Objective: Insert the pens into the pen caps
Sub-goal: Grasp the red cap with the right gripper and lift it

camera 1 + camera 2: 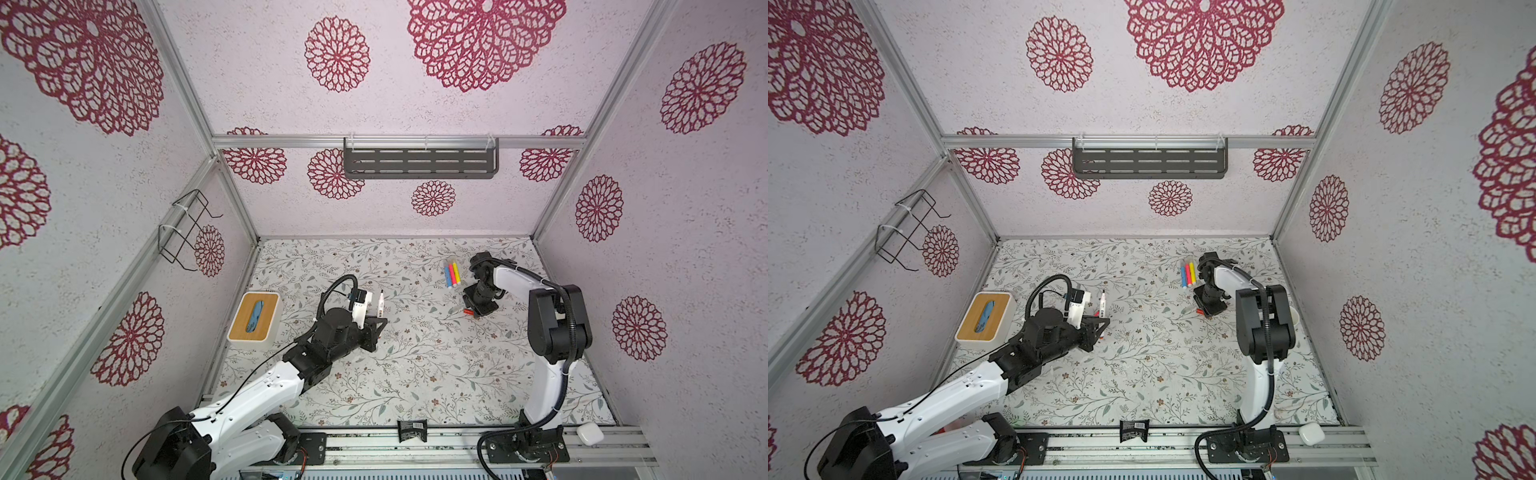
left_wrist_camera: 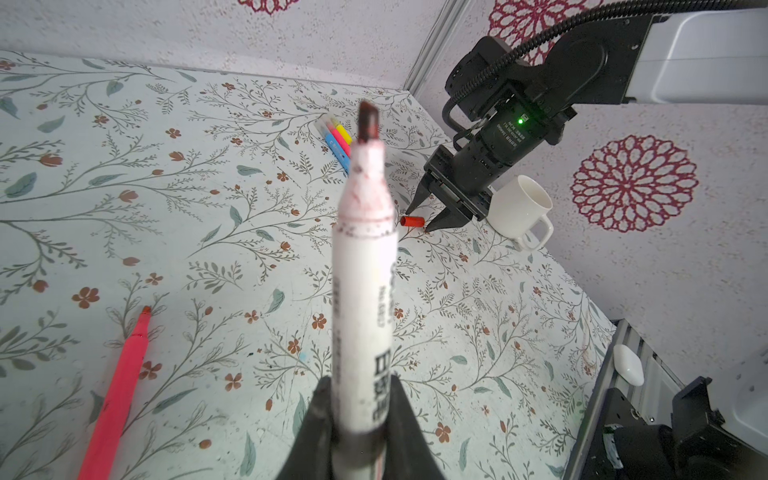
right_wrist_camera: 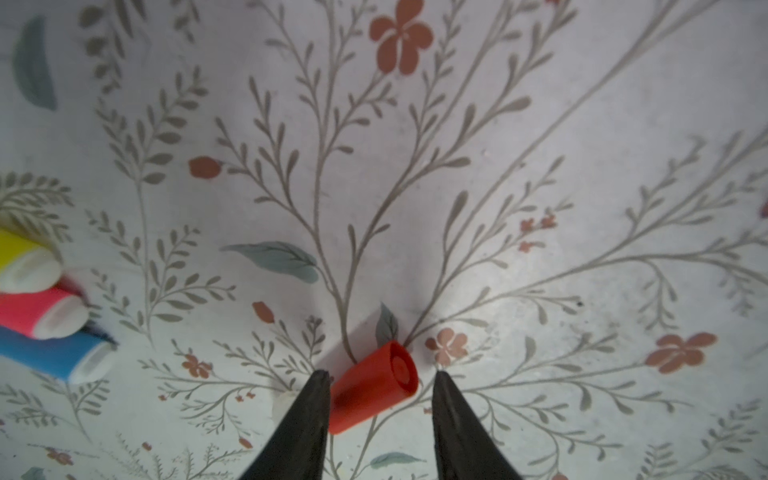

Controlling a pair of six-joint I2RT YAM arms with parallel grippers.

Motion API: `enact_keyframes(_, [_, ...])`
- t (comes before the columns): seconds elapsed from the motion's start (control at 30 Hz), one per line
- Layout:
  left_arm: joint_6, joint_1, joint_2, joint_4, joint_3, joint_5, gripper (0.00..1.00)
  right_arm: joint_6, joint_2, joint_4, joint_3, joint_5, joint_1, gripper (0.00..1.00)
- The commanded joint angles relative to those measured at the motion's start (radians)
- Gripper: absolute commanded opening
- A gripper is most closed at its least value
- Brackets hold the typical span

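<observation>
My left gripper [image 2: 360, 415] is shut on a white-barrelled pen [image 2: 365, 291] and holds it off the table, its dark red tip bare; both top views show this pen [image 1: 380, 306] [image 1: 1101, 305]. A red pen cap [image 3: 374, 386] lies on its side on the table [image 1: 468, 311]. My right gripper [image 3: 382, 375] stands open astride it, one finger against the cap and the other apart. Blue, pink and yellow pens [image 1: 452, 272] [image 3: 41, 316] lie side by side behind it. A pink pen [image 2: 120, 386] lies loose near my left gripper.
A white mug [image 2: 523, 208] stands just right of my right gripper. A wood-topped tissue box [image 1: 254, 320] sits at the table's left edge. A white case [image 1: 590, 434] and a black packet [image 1: 411, 430] rest on the front rail.
</observation>
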Motion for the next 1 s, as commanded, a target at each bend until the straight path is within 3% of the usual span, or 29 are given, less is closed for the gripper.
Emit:
enact_keyframes(0.0, [0.014,0.003,-0.016,0.010,-0.010,-0.016,0.00,0.044,0.000,-0.030,0.029,0.006,-0.006,0.42])
enact_keyframes(0.27, [0.031,0.003,-0.020,-0.001,-0.005,-0.034,0.00,0.047,0.014,-0.021,0.015,0.008,-0.006,0.38])
enact_keyframes(0.47, [0.039,0.006,-0.032,-0.010,-0.003,-0.043,0.00,0.036,0.012,0.026,-0.036,-0.008,-0.007,0.18])
enact_keyframes(0.73, [0.041,0.005,-0.053,-0.025,-0.011,-0.055,0.00,-0.021,-0.007,0.038,-0.076,0.022,-0.002,0.14])
enact_keyframes(0.83, [0.039,0.005,-0.058,-0.024,-0.017,-0.058,0.00,-0.073,-0.033,0.068,-0.099,0.022,0.003,0.03])
enact_keyframes(0.97, [0.039,0.005,-0.060,-0.022,-0.022,-0.055,0.00,-0.137,-0.093,0.082,-0.129,0.046,0.022,0.00])
